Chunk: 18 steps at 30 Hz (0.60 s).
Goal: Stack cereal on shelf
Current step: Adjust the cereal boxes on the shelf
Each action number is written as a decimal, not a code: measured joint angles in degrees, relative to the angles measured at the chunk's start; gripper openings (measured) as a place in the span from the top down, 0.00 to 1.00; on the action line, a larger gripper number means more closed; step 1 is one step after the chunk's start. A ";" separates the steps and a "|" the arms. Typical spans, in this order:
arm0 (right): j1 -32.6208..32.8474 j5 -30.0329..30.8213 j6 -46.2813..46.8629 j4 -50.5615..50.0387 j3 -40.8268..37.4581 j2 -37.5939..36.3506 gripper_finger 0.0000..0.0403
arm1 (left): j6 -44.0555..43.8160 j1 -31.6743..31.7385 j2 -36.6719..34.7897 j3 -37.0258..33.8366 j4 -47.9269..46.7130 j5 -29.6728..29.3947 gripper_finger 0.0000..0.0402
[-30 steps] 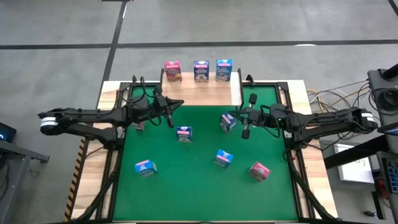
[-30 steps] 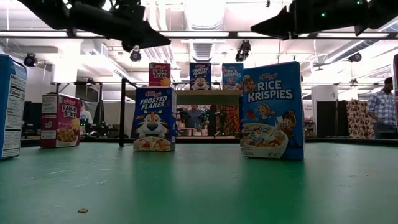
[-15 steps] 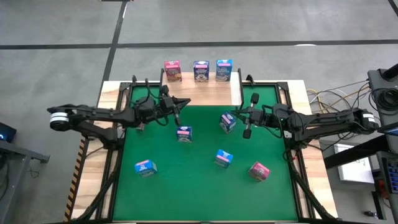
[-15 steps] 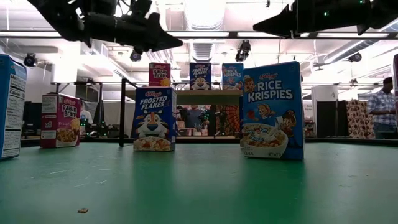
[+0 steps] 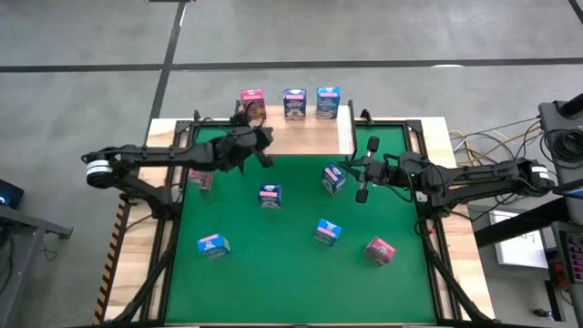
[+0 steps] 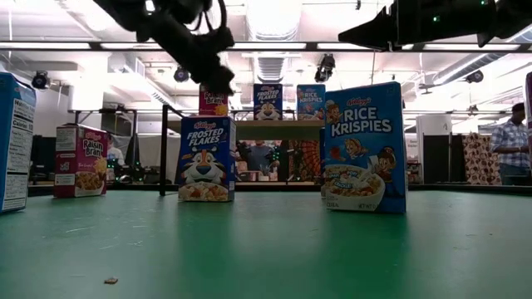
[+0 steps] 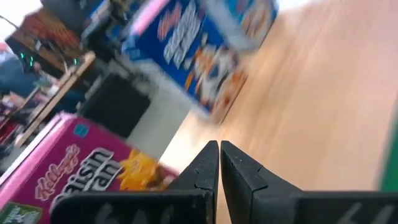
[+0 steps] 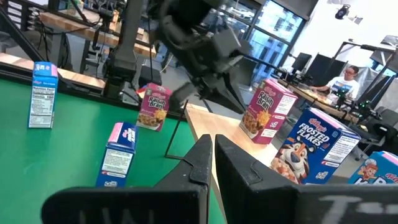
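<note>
3 cereal boxes (image 5: 293, 103) stand on the shelf (image 5: 296, 137), 6 on the mat (image 5: 301, 273) before it.

"Frosted Flakes" box (image 6: 205, 159), "Rice Krispies" box (image 6: 363, 147), "Raisin Bran" box (image 6: 81, 161)

Bright overhead lighting, blurred left-wrist view

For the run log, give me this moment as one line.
left gripper: shut, empty, near shelf | right gripper: shut, empty, over mat | shelf: three cereal boxes
</note>
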 joint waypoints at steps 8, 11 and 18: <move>0.00 0.05 0.00 -0.11 0.00 0.00 0.97 | 4.83 7.21 1.59 4.26 -11.52 7.34 1.00; 0.00 0.05 -0.02 -0.14 0.00 0.00 0.97 | 6.69 9.62 1.12 3.81 -12.84 9.70 1.00; 0.00 0.03 -0.63 -0.15 0.00 0.02 0.97 | 7.33 14.04 0.98 3.79 -12.98 10.57 1.00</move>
